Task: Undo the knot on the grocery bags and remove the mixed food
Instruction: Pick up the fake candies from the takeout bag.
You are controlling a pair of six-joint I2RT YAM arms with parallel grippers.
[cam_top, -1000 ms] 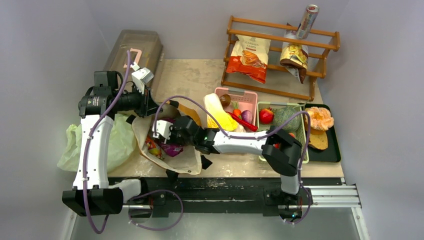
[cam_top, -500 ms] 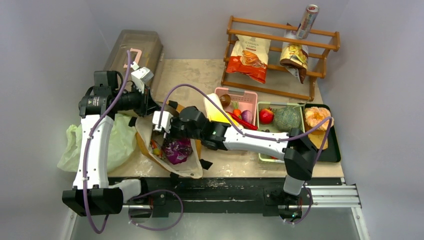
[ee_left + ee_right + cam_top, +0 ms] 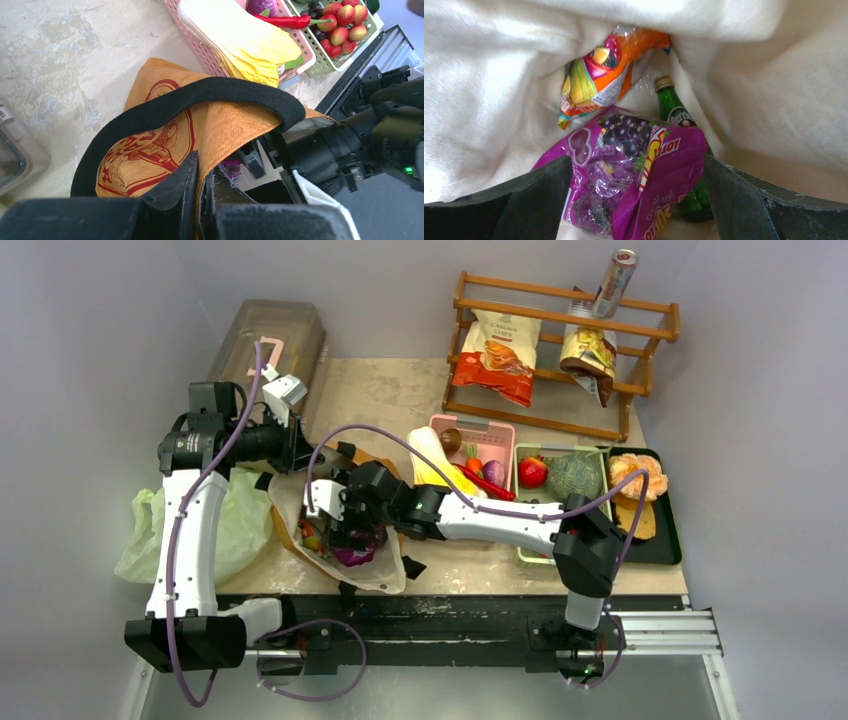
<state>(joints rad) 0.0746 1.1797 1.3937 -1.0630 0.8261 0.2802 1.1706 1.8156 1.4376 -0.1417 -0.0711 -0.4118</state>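
In the tote (image 3: 499, 60) — a snack packet (image 3: 634, 175) on the bottle (image 3: 674, 112), a second packet (image 3: 599, 75) behind.

right wrist view: the lower picture edge cuts off both fingers of the right claw (image 3: 636, 210) and the bottom of the purple packet (image 3: 624, 175). this packet covers the middle of the green bottle (image 3: 670, 110), and the bottle label is only partly readable. a fold of the tote (image 3: 774, 100) lining hides the upper end of the orange packet (image 3: 599, 75).

top view: the wrist body hides the right claw tips inside the tote. the left arm covers the middle of the pale-green plastic bag (image 3: 140, 530).

left wrist view: the left claw (image 3: 200, 200) is blurred and cut by the lower edge. the black strap (image 3: 200, 95) hides part of the tote logo.
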